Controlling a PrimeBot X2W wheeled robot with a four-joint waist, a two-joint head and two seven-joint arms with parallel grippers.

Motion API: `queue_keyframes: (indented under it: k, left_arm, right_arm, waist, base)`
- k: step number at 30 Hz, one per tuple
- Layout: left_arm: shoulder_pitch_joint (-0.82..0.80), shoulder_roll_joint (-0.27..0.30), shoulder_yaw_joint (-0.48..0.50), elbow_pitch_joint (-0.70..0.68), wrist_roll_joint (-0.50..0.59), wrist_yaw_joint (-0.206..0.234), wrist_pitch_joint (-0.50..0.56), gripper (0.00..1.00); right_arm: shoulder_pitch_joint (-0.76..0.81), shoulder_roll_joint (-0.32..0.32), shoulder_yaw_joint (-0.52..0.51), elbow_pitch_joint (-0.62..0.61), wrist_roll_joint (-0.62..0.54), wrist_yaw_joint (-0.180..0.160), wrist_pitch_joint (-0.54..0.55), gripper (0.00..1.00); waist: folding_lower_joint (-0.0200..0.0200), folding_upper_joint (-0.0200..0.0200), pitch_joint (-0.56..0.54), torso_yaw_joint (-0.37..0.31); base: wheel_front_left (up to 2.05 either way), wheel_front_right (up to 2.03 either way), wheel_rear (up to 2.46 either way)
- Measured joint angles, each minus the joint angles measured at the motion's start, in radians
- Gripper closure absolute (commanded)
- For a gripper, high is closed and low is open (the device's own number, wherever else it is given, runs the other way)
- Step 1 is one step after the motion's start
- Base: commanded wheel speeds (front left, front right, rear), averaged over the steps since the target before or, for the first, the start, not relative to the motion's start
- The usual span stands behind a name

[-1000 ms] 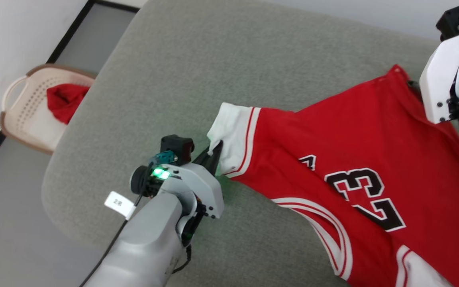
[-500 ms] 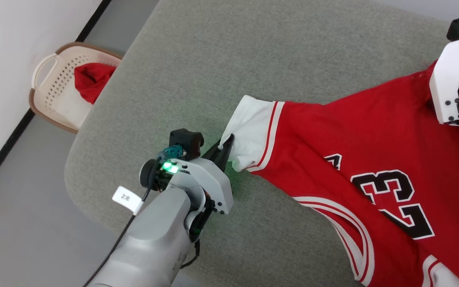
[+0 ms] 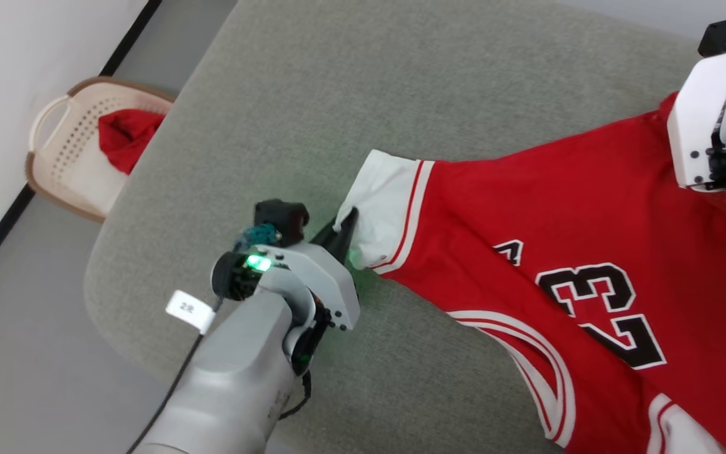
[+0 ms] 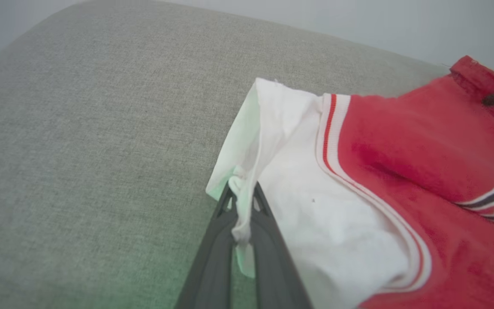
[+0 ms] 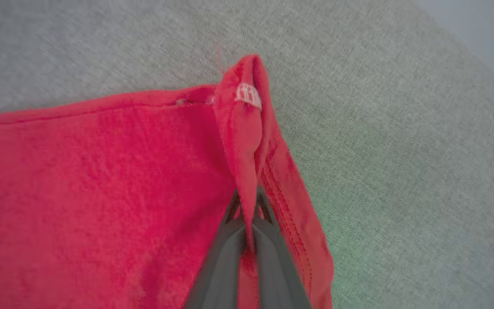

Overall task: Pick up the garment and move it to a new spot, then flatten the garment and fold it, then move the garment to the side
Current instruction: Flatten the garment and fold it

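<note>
Jaws clench cloth on both arms: left gripper (image 4: 242, 194) pinches the soft white sleeve (image 4: 315, 214) of the jersey (image 3: 558, 208), right gripper (image 5: 249, 201) its stitched red corner, over a coarse grey tabletop (image 3: 312, 113).

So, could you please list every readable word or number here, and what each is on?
"23": black digits on the red garment.
Lettering beside it: mostly hidden, unreadable.
White tag on the left arm: too small to read.
White label at the garment's corner: blurred.

Silver-grey left forearm (image 3: 237, 391), white screw-studded wrist housing (image 3: 325, 290); beside its green light (image 3: 254, 261), a teal connector (image 3: 256, 234), black cable (image 3: 172, 394), white tag (image 3: 188, 310). The left claw (image 3: 350, 217) is dark and tapered.
</note>
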Motion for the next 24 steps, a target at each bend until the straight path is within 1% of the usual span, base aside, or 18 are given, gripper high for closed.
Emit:
queue_keyframes:
  k: [4, 7, 13, 18, 24]
  left_arm:
    - [-0.011, 0.006, 0.012, 0.01, -0.021, -0.006, 0.0, 1.0]
    - [-0.03, 0.024, 0.01, 0.031, -0.029, -0.006, 0.007, 1.0]
    - [-0.092, 0.063, 0.016, 0.06, -0.05, -0.009, 0.044, 1.0]
    - [-0.147, 0.098, 0.028, 0.072, -0.08, -0.01, 0.097, 1.0]
    - [-0.225, 0.143, 0.03, 0.065, -0.121, -0.01, 0.162, 1.0]
  right_arm:
    - [-0.017, 0.034, -0.034, 0.013, 0.04, 0.0, -0.009, 1.0]
    - [-0.022, 0.069, -0.049, 0.008, 0.068, 0.0, -0.021, 1.0]
    - [-0.023, 0.115, -0.05, -0.046, 0.119, 0.0, -0.056, 1.0]
    - [-0.023, 0.14, -0.045, -0.088, 0.156, 0.0, -0.105, 1.0]
    - [-0.039, 0.162, -0.035, -0.113, 0.158, 0.0, -0.214, 1.0]
  waist:
    - [0.0, 0.0, -0.021, -0.024]
    - [0.0, 0.0, -0.04, -0.045]
    - [0.0, 0.0, -0.084, -0.094]
    - [0.0, 0.0, -0.118, -0.141]
    - [0.0, 0.0, -0.151, -0.202]
  base:
    - [0.0, 0.0, 0.0]
    - [0.0, 0.0, 0.0]
    - [0.0, 0.0, 0.0]
    - [0.0, 0.0, 0.0]
    - [0.0, 0.0, 0.0]
